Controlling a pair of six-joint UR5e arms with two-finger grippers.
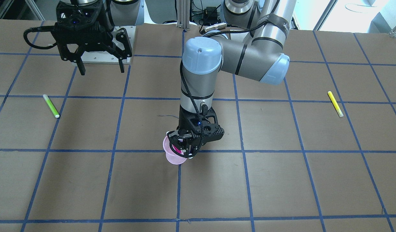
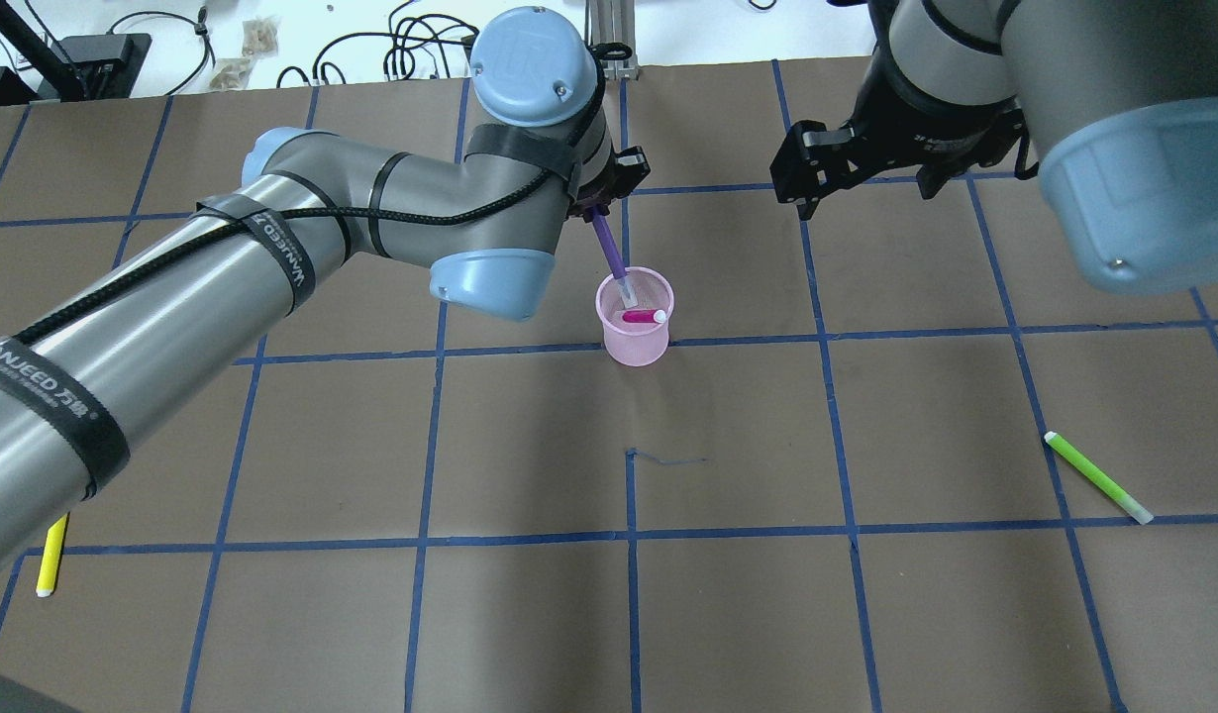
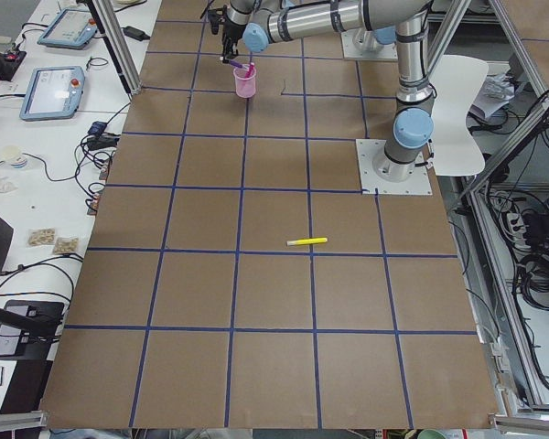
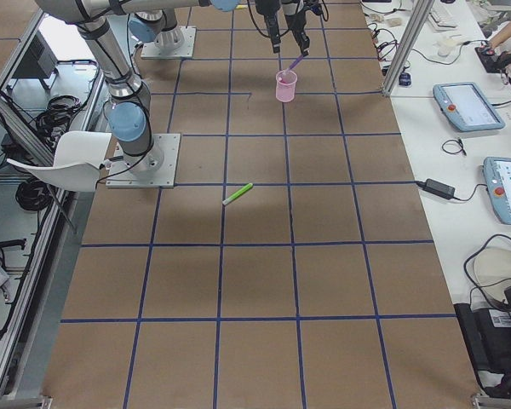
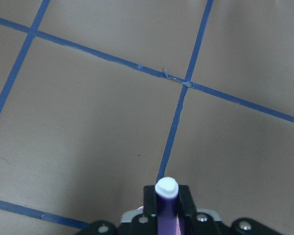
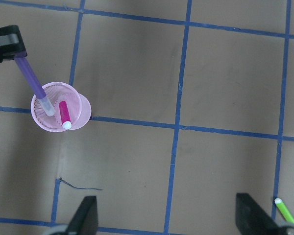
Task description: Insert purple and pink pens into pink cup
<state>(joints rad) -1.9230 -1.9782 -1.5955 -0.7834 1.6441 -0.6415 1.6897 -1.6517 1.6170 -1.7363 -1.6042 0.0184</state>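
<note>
The pink mesh cup (image 2: 636, 337) stands upright near the table's middle and also shows in the right wrist view (image 6: 78, 117). A pink pen (image 2: 644, 317) lies inside it, leaning on the wall. My left gripper (image 2: 597, 203) is shut on the purple pen (image 2: 609, 248) and holds it tilted above the cup's rim. The pen's white lower end is inside the cup's mouth. The left wrist view shows the pen's white cap (image 5: 166, 187) between the fingers. My right gripper (image 2: 866, 193) is open and empty, above the table to the cup's right.
A green pen (image 2: 1099, 478) lies on the brown paper on the robot's right. A yellow pen (image 2: 52, 555) lies at the near left, partly under my left arm. Blue tape lines grid the table.
</note>
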